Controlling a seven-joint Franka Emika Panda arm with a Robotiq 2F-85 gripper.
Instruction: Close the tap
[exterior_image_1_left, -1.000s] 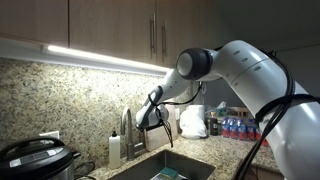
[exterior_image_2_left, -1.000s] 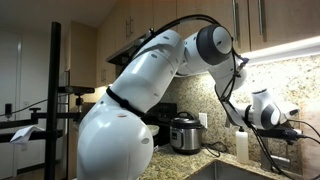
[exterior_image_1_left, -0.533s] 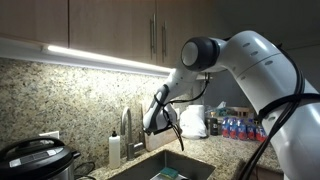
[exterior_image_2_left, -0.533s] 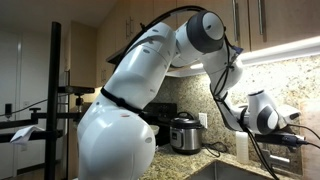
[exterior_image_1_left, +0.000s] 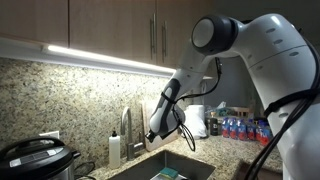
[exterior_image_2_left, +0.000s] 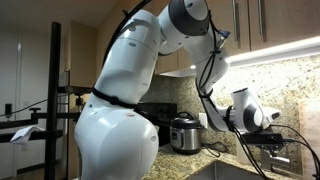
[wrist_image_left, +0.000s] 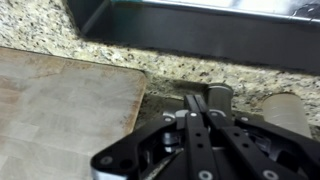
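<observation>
**My gripper beside the kitchen tap, fingers drawn narrow**

I am reaching down over a speckled granite counter (wrist_image_left: 200, 62), at the back of a sink (exterior_image_1_left: 170, 170). In an exterior view my gripper (exterior_image_1_left: 160, 128) is hanging just to the right of the tap (exterior_image_1_left: 126, 125). The tap is a slim silver-grey faucet standing upright behind the sink. A white soap bottle (exterior_image_1_left: 114, 148) is standing just to its left.

In the wrist view my fingers (wrist_image_left: 199, 125) are lying close together, side by side, with only a thin line between them. I am seeing nothing held between them. Just past my fingertips a grey metal part of the tap (wrist_image_left: 220, 95) is showing. I cannot tell whether I am touching it. To its right is the pale round shape of the soap bottle (wrist_image_left: 285, 112), and to its left a wooden cutting board (wrist_image_left: 60, 100) is filling much of the picture. The dark sink (wrist_image_left: 200, 35) is running along the top edge.

A black and silver pressure cooker (exterior_image_1_left: 35, 160) is sitting at the far left of the counter, well apart from me. A pack of water bottles (exterior_image_1_left: 235, 128) is standing at the far right. In an exterior view from another side, my gripper (exterior_image_2_left: 268, 143) is to the right of the same pressure cooker (exterior_image_2_left: 185, 133).
</observation>
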